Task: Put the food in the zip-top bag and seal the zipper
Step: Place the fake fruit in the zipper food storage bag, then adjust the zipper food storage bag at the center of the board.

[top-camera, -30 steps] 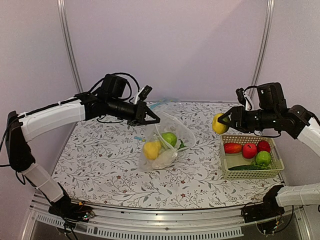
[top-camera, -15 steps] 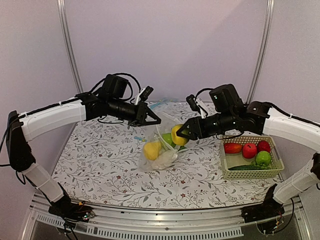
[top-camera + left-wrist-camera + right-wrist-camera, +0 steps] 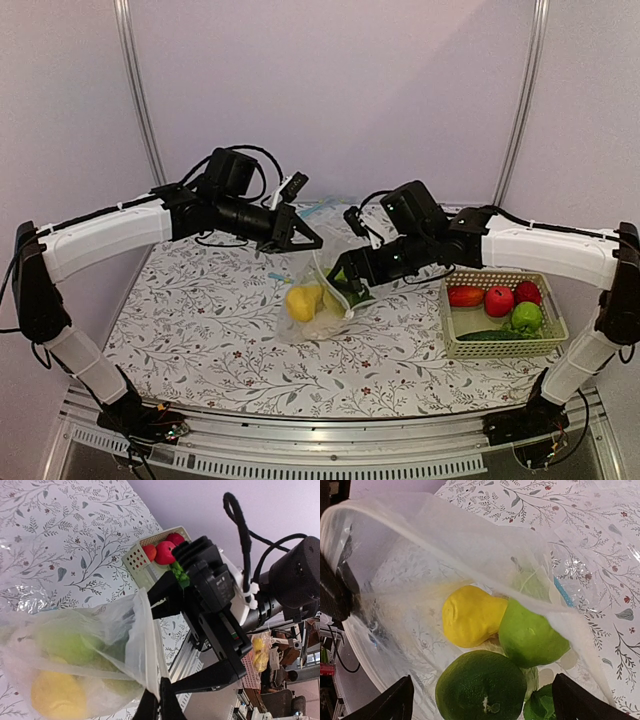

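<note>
Clear plastic of the zip-top bag point(image 3: 318, 305) lies mid-table point(image 3: 200, 320), and the left gripper point(image 3: 308, 240) is pinched tight on its rim, holding the mouth up. The right gripper point(image 3: 343, 283) pokes into that mouth from the basket point(image 3: 455, 345) side, fingers point(image 3: 390, 705) spread wide. The food point(image 3: 470, 615) sits just under it inside the bag, and it seems to hold nothing, though the dark green fruit point(image 3: 480, 685) is very close.
</note>
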You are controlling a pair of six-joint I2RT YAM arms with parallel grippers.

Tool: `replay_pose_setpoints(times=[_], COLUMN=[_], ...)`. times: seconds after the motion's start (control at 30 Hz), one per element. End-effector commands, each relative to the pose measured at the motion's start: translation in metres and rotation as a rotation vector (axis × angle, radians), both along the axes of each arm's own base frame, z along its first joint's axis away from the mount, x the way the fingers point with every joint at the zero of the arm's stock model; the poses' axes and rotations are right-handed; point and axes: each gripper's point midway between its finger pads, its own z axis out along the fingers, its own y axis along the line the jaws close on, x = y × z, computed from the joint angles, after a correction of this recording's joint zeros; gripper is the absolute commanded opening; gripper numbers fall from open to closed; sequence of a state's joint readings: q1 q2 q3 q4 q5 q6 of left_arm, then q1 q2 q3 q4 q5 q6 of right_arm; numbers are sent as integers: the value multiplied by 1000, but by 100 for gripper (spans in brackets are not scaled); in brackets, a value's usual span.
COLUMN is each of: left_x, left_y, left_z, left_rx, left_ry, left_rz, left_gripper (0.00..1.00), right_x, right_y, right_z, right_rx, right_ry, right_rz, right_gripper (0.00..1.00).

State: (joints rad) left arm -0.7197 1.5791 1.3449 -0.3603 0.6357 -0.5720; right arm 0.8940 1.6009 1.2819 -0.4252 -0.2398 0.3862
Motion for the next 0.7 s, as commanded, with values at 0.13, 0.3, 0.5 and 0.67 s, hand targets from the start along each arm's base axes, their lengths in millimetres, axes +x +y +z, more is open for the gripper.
replay_pose_setpoints(times=[0.13,0.3,0.5,0.67], left_x=[0,0,-2,-4], left_y=[-8,-7,-5,-4], left_z=[12,12,14,17], left_rx=[-16,-16,-18,-21], left_ry=[-63,-69,-73,-77], left_rz=[-31,-34,-35,-34], left_gripper=[0,0,0,0], right_x=[2,1,14,13], right_y=[-16,-41,-79,-83], right_z=[53,68,38,5], right_rx=[26,-8,-105,-165], right_ry=[-142,-194,-151,-94], right_rz=[-21,-61,-147,-144], right_gripper=[97,94,85,77])
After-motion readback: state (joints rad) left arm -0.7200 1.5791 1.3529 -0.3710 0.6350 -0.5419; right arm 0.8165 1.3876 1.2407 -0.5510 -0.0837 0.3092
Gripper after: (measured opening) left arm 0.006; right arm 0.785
